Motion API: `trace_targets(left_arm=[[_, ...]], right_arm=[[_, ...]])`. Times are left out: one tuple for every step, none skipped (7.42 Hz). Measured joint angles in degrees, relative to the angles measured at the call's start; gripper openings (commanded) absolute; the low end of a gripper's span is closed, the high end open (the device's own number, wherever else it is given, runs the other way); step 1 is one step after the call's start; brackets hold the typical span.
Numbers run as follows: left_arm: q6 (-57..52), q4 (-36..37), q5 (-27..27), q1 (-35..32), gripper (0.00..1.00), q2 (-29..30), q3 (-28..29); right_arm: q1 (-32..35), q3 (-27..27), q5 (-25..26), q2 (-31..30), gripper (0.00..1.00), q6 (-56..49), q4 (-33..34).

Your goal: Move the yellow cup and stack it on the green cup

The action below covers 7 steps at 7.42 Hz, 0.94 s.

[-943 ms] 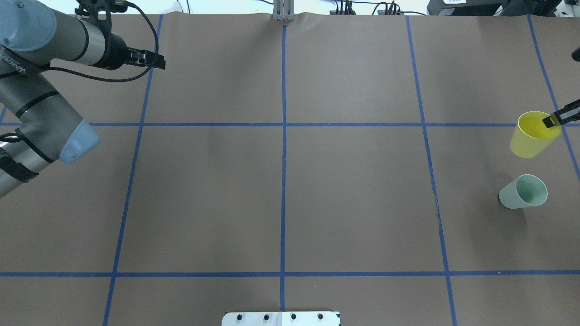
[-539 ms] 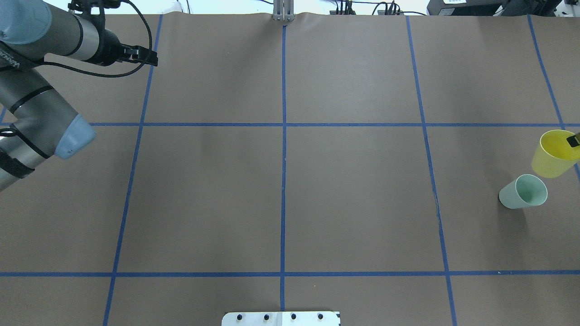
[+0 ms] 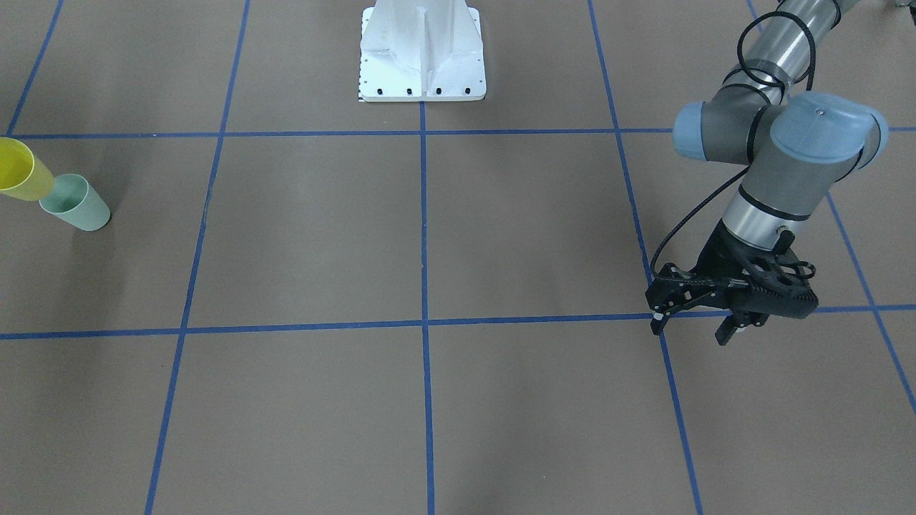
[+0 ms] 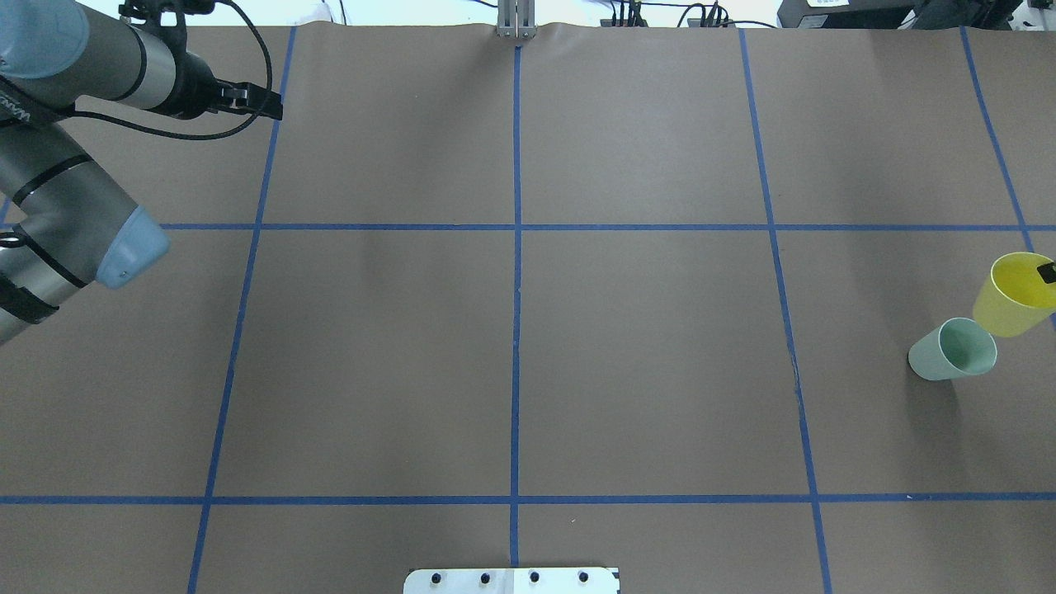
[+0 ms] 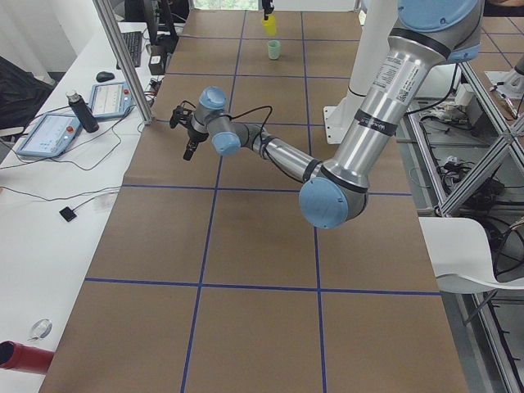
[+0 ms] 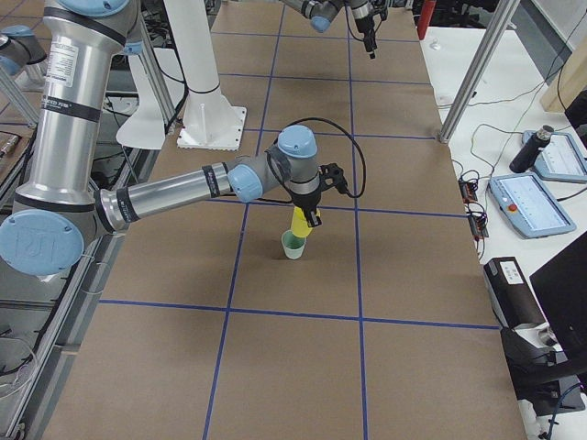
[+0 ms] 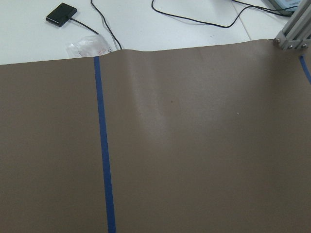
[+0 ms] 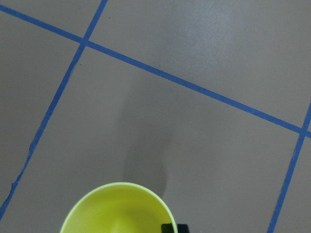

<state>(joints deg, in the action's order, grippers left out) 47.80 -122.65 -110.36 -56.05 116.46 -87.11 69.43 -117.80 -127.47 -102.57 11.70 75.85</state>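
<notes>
R gripper (image 6: 311,218) is clamping the rim of the bright yellow tapered plastic cup (image 4: 1011,301), holding it raised just beside the pale mint-green plastic cup (image 4: 949,351), prob. to line up stacking. L gripper (image 3: 688,332), jaws apart, is idling well apart from it.

Brown-covered table (image 4: 643,371), blue tape grid (image 4: 516,330), green cup (image 4: 949,351) upright on it, white base plate (image 3: 422,57) seemingly bolted on

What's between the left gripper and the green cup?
Only brown paper with blue tape lines separates the left gripper from the green cup, per the overhead view.
</notes>
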Motion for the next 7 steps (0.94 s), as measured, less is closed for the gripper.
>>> trace_targets(left_arm=[[-0.16, 2.32, -0.24, -0.12, 1.0, -0.05, -0.09], [-1.08, 5.22, -0.9, -0.25, 1.0, -0.14, -0.2], [-3.5, 7.6, -1.81, -0.52, 1.0, -0.68, -0.38], [-5.93, 9.08, -2.34, -0.87, 1.0, -1.67, -0.64], [-7.3, 9.7, -2.55, -1.16, 1.0, -2.36, -0.83], [-7.94, 9.94, -2.62, -1.33, 1.0, -2.71, -0.9], [-8.2, 10.02, -2.65, -1.38, 1.0, -2.85, -0.91]], right_arm=[[-0.08, 1.05, -0.19, 0.0, 0.0, 0.16, -1.8], [-0.15, 1.48, -0.32, 0.01, 0.0, 0.22, -2.61], [-0.42, 1.64, -0.37, 0.11, 0.0, 0.32, -2.92], [-0.85, 1.73, -0.4, 0.25, 0.0, 0.51, -3.02], [-1.23, 1.75, -0.41, 0.3, 0.0, 0.68, -3.08], [-1.66, 1.77, -0.41, 0.31, 0.0, 0.77, -3.1], [-2.04, 1.87, -0.43, 0.27, 0.0, 0.78, -3.1]])
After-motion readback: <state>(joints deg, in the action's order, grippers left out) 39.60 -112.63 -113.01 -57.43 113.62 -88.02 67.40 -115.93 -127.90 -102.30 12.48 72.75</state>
